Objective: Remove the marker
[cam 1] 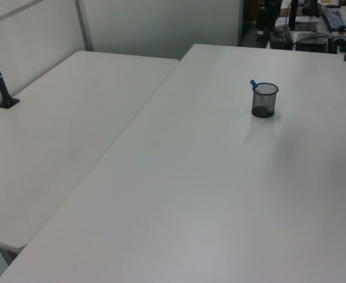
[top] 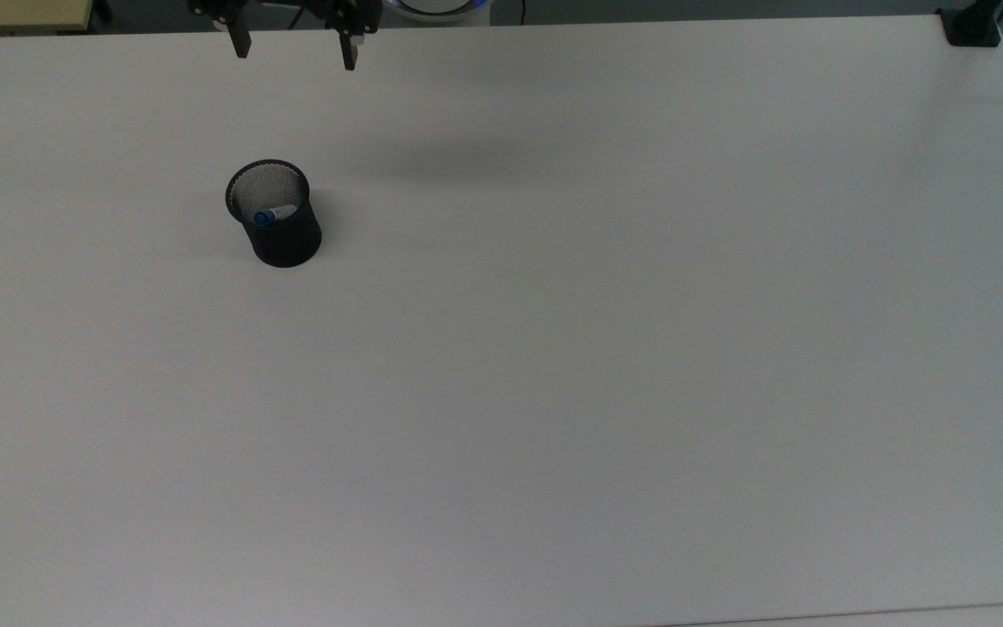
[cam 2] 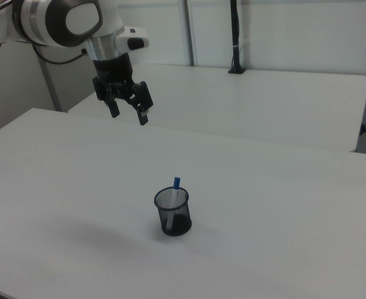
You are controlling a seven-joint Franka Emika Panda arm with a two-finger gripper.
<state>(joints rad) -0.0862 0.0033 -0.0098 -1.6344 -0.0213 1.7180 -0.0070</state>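
A black mesh cup [top: 274, 213] [cam 1: 264, 99] [cam 2: 173, 212] stands upright on the white table [top: 554, 348]. The marker [top: 271, 215] [cam 1: 253, 84] [cam 2: 176, 184] stands inside it, leaning on the rim, its blue end poking just above the top. My gripper [top: 295, 48] [cam 2: 128, 114] hangs open and empty well above the table, at the top view's upper edge, above and left of the cup in the right view. Both black fingers [cam 2: 143, 117] point down with a wide gap between them.
A second white table [cam 1: 61, 130] adjoins this one along a seam. A black clamp post [cam 1: 0, 79] [cam 2: 234, 37] stands on it. Another black mount [top: 972, 26] sits at the top view's upper right corner. Desk clutter [cam 1: 314, 23] lies beyond the far edge.
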